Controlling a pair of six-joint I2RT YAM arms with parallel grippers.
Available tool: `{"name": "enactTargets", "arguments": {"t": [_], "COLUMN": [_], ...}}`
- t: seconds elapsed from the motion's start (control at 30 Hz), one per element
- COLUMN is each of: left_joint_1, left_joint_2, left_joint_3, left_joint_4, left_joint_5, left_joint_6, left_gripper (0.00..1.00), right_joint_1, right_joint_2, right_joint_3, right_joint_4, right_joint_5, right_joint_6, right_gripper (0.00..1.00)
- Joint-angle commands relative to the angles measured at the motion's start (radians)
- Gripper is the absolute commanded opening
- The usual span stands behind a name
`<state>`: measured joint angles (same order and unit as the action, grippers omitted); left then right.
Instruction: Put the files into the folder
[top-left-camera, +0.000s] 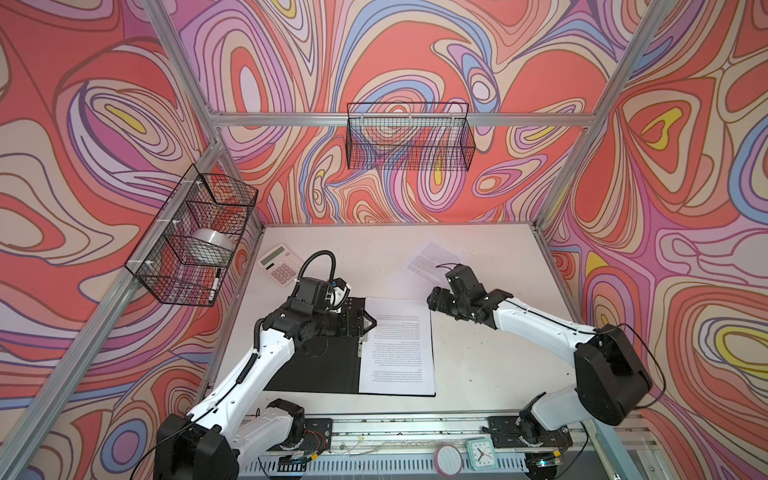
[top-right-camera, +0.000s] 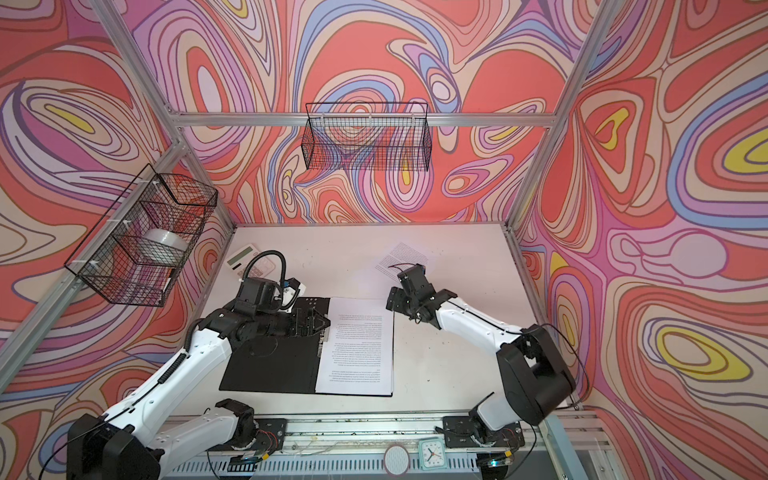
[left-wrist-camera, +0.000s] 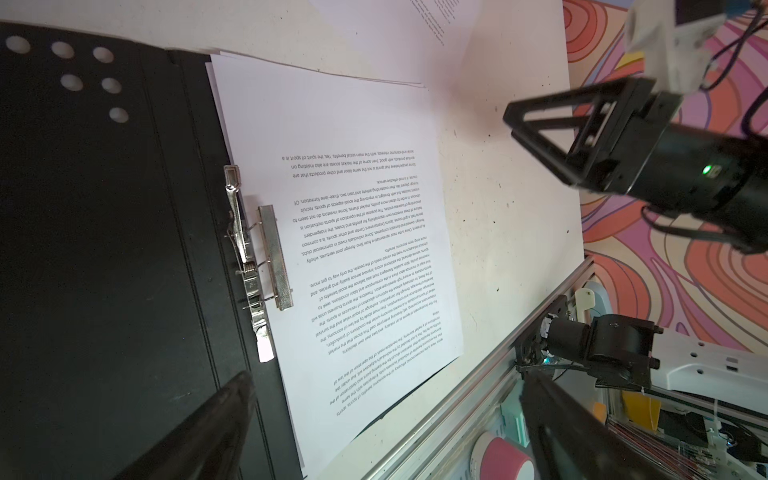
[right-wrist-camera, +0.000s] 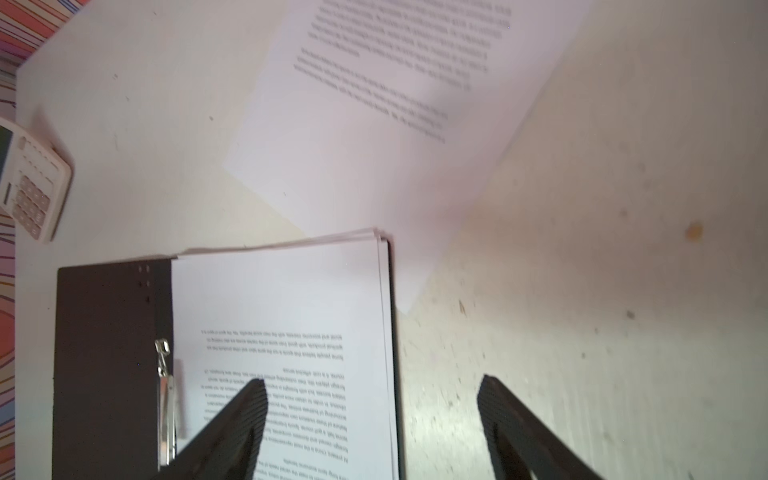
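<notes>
Hands lean in over the folder (top-left-camera: 316, 365), left hand (left-wrist-camera: 386, 378) and right hand (right-wrist-camera: 370, 384) both spread wide, empty.

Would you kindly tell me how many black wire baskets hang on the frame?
2. The left basket hangs on the left side rail; the back basket hangs on the rear crossbar. None appears hidden.

Folder (top-left-camera: 316, 365) open flat at mid-table, black inside up.
Stack of printed white sheets (top-left-camera: 397, 345) squared on its right half, edge beside the metal spine clip (left-wrist-camera: 275, 257), perhaps not clamped; one loose sheet (top-left-camera: 432, 259) askew just behind.
</notes>
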<state>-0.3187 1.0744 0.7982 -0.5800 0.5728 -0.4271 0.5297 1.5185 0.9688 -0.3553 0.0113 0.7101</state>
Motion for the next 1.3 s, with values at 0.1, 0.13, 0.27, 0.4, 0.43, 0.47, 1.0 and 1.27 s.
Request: {"name": "enactTargets", "arguments": {"t": [0.1,0.13,0.27,0.4,0.43,0.47,1.0,1.27], "left_joint_1": [0.008,0.009,0.007,0.008,0.008,0.008,0.006,-0.103], "left_joint_2": [-0.004,-0.007,-0.012,-0.006,-0.004,-0.003,0.040,0.143], "left_joint_3": [0.014,0.013,0.012,0.014,0.015,0.014,0.031,0.156], "left_joint_4": [-0.026,-0.024,-0.024,-0.026,-0.028,-0.028,0.007,0.018], "left_joint_5": [-0.023,-0.026,-0.037,-0.039,-0.040,-0.042,-0.001,-0.031], "left_joint_6": [0.026,0.025,0.027,0.031,0.032,0.032,-0.019,-0.035], "left_gripper": [1.00,1.00,1.00,1.00,1.00,1.00,1.00,1.00], "right_joint_1": [-0.101,-0.110,-0.115,-0.114,-0.114,-0.114,-0.142,-0.224], "right_joint_2": [0.276,0.332,0.511,0.624,0.643,0.655,0.620,0.470], "right_joint_3": [0.275,0.325,0.529,0.651,0.669,0.676,0.484,0.240], "right_joint_4": [-0.067,-0.073,-0.127,-0.141,-0.143,-0.140,-0.105,-0.005], "right_joint_5": [-0.139,-0.157,-0.227,-0.276,-0.286,-0.290,-0.379,-0.457], "right_joint_6": [-0.223,-0.236,-0.271,-0.271,-0.271,-0.267,-0.291,-0.287], "right_gripper": [0.84,0.84,0.84,0.85,0.88,0.89,0.98,0.98]}}
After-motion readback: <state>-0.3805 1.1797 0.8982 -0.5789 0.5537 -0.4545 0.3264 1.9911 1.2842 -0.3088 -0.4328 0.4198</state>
